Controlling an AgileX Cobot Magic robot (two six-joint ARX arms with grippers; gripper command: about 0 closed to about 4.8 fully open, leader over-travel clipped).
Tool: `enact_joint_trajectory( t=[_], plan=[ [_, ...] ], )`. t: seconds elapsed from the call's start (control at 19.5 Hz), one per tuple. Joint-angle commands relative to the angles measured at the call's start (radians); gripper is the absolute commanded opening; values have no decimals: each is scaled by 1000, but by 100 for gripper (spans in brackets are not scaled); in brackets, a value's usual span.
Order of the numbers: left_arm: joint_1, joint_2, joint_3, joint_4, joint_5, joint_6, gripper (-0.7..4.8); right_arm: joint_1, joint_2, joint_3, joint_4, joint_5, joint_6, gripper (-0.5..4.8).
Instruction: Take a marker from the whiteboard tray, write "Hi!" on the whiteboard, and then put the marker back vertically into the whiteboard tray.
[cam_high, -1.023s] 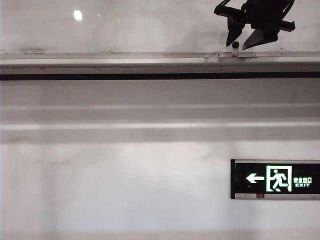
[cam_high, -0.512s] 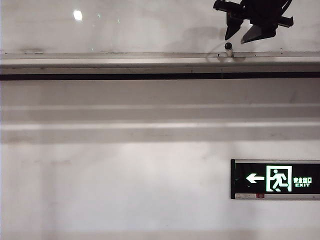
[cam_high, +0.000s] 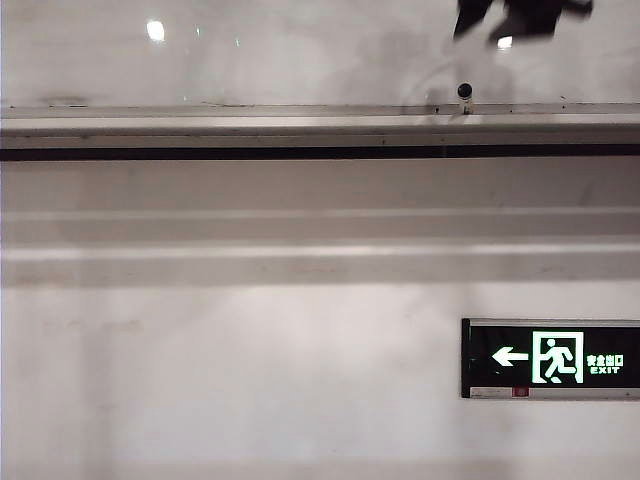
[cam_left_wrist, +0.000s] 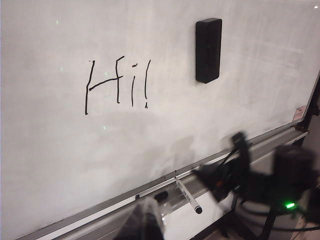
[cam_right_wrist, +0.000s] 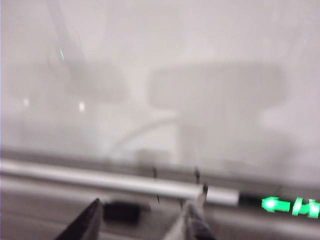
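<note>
My right gripper (cam_high: 483, 30) hangs above the marker (cam_high: 465, 93), at the top edge of the exterior view. Its fingers (cam_right_wrist: 82, 225) stand apart and hold nothing. The marker lies free across the tray (cam_high: 200, 128), black cap out, against the foot of the whiteboard (cam_high: 300, 55). "Hi!" (cam_left_wrist: 117, 85) is already written, so I judge that only the retreat is left.

The danger is the marker itself. In the left wrist view it does not stand straight – it sticks out from the board, with the cap over the tray's front edge. The ledge is narrow and the barrel is slim, so a small shake may turn it, and then it rolls off or lies along the tray, which is not "vertically".

What can cause this: one of my right fingers brushing the cap if I pull away sideways and not upward, or a bump of the arm against the tray. The right wrist view is too blurred to judge the gap to the cap.

Of my left gripper (cam_left_wrist: 144, 224) I see only a dark blurred shape near the tray, well apart from the eraser (cam_left_wrist: 208, 50) – it is shut. If it moves, it may knock the tray too.
</note>
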Motion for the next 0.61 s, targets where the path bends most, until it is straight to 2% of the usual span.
enact_joint_trajectory(
  t=[0.05,0.1,0.15,0.2,0.46,0.56,0.61],
  plan=[
    [0,-3,3,2,2,1,-5,0,-67,6,27,5,-11,173],
    [0,-2,3,2,2,1,-6,0,-94,6,27,5,-17,79],
    [0,-3,3,2,2,1,-6,0,-110,6,27,6,-18,8],
    [0,-3,3,2,2,1,-5,0,-130,6,27,5,-18,-6],
    [0,-3,3,11,2,1,-5,1,-252,6,5,-3,-18,-6],
    [0,-2,3,6,-2,0,-6,2,-317,6,-29,-120,-18,-6],
    [0,-2,3,6,-2,0,-5,2,-341,6,-50,-142,-18,-6]
  ],
)
